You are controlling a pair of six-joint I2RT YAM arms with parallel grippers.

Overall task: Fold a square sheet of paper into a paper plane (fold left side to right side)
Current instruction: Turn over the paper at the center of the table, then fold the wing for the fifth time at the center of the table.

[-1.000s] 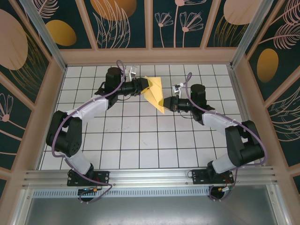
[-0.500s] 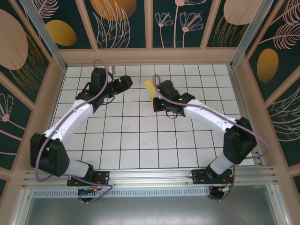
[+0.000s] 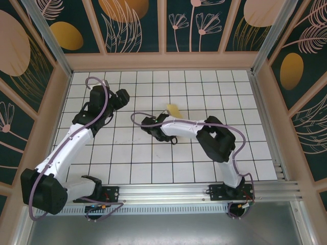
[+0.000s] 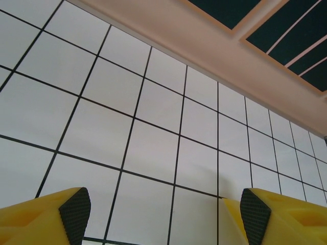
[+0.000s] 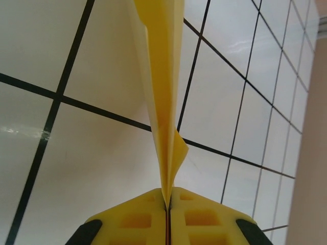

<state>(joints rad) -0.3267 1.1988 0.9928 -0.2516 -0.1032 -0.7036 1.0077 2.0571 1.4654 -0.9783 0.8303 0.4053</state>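
Your right gripper is clamped flat on the paper plane, jaws pressed together with only the thin folded edge between the very tips. Take that gripper as your reference: the plane sticks straight out ahead of it, held clear above the tiled table. From above it shows as a small blurred yellow patch just beyond the arm's white link.

Your left gripper stands well off to the left of the right gripper, jaws spread wide and holding nothing.

What could go wrong, as I judge it:
- The bite is shallow, so a quick swing could pull the paper out of the tips
- One loose flap curls away just ahead of the right gripper; the layers could spring apart and spoil the crease
- Nothing supports the free end, so it may droop or twist

The plane's long axis runs in line with the right gripper, away from the fingertips. You see it edge-on, a narrow blade. Which end is the nose I cannot tell
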